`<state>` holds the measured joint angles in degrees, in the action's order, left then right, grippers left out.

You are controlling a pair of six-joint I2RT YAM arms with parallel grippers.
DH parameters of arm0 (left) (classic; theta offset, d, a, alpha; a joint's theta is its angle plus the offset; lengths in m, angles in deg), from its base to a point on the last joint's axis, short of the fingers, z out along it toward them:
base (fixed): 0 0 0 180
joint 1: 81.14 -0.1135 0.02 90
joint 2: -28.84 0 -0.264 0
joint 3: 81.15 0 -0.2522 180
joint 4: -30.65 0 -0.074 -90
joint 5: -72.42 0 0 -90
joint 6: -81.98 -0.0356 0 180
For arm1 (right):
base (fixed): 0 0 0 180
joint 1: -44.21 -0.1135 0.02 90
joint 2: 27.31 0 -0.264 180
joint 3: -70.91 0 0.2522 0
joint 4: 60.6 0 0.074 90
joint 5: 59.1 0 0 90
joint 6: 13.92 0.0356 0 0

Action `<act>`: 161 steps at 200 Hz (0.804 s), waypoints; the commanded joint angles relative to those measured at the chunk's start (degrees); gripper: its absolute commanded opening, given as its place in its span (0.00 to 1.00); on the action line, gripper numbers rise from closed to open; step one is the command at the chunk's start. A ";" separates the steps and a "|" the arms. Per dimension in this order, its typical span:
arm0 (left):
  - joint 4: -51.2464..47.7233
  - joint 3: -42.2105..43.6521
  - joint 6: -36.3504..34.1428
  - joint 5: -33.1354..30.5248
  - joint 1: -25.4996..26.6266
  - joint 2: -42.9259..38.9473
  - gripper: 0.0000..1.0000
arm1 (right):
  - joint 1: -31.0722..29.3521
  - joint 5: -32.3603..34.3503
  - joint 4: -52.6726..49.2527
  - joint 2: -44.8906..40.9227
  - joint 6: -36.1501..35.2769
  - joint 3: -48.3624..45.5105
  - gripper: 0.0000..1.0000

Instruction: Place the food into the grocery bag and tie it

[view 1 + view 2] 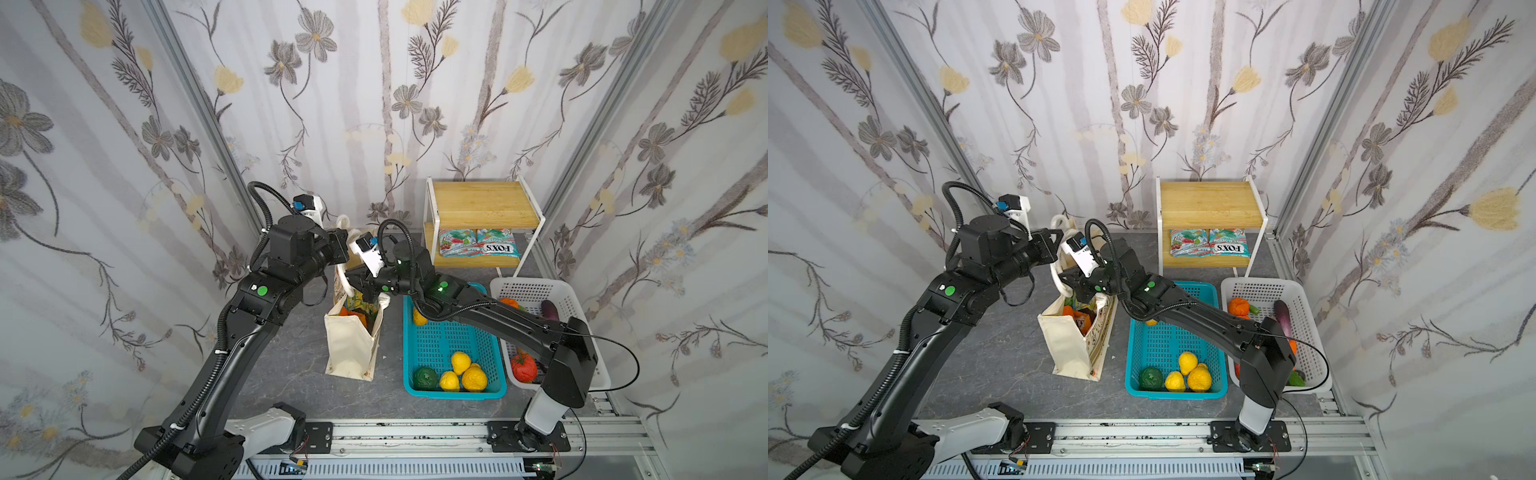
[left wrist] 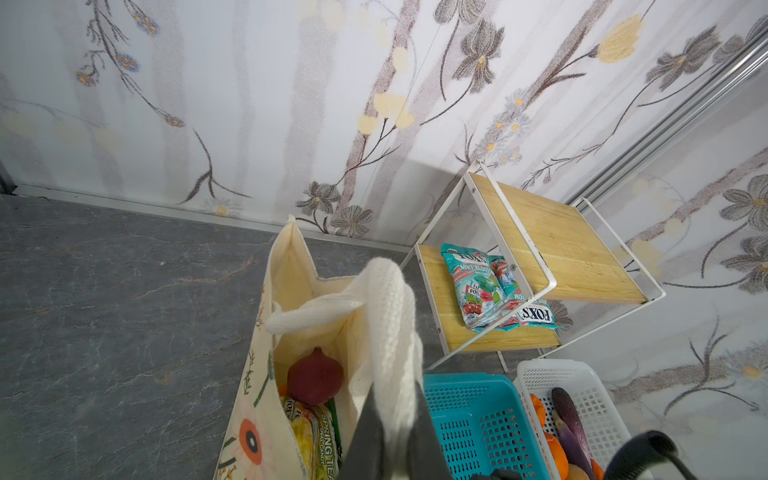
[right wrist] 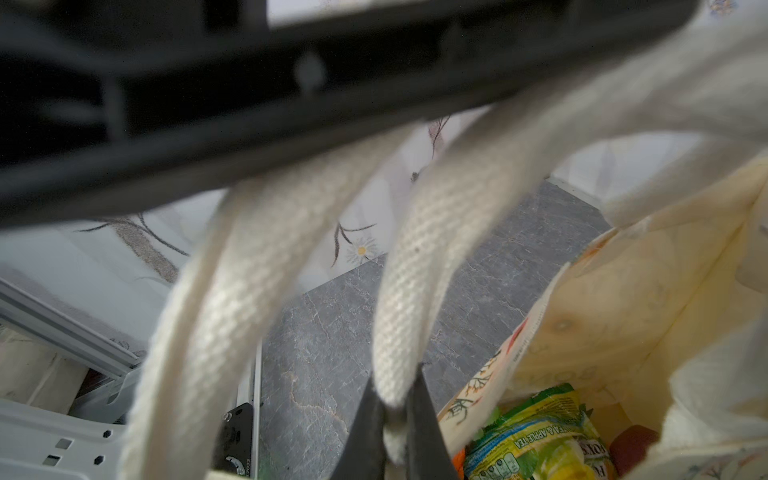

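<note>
Cream floral canvas tote (image 1: 347, 345) upright on grey bench (image 1: 286, 374) beside teal plastic basket (image 1: 455, 392), food (image 2: 314, 376) inside. Left fingers (image 2: 365, 449) shut on white rope handle (image 2: 392, 324); right fingers (image 3: 361, 440) shut on rope strand (image 3: 409, 286). Risk: uneven pull tips tote, rope slips

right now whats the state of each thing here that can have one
grocery bag, upright, mouth open, food inside
left claw, shut on a rope handle
right claw, shut on a rope strand
teal basket, holds lemons
white basket, holds produce
shelf, candy packets on lower board
</note>
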<state>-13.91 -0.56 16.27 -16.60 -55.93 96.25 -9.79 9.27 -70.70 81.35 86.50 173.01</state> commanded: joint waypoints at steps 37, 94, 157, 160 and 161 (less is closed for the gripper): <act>1.47 -0.26 0.00 -0.03 0.10 -0.57 0.10 | 1.08 -5.27 7.80 -0.88 5.13 -4.16 0.00; 1.29 1.30 -0.23 0.33 0.10 -1.79 0.49 | 2.05 -7.86 10.62 2.01 8.44 -0.84 0.00; 1.42 -4.23 -0.36 0.65 0.10 -0.42 0.57 | 2.22 -10.63 12.56 4.19 10.86 0.17 0.00; 1.38 -4.33 -0.53 0.12 0.10 -0.44 0.54 | 2.18 -10.63 12.72 3.98 10.88 -0.37 0.00; 1.37 -4.38 -0.59 -0.03 0.10 -0.49 0.54 | 2.21 -10.63 12.79 3.87 10.91 -0.54 0.00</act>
<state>-14.88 -3.35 16.19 -17.76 -56.02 95.95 -7.51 1.12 -58.63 85.40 96.58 174.10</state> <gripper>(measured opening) 0.594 0.080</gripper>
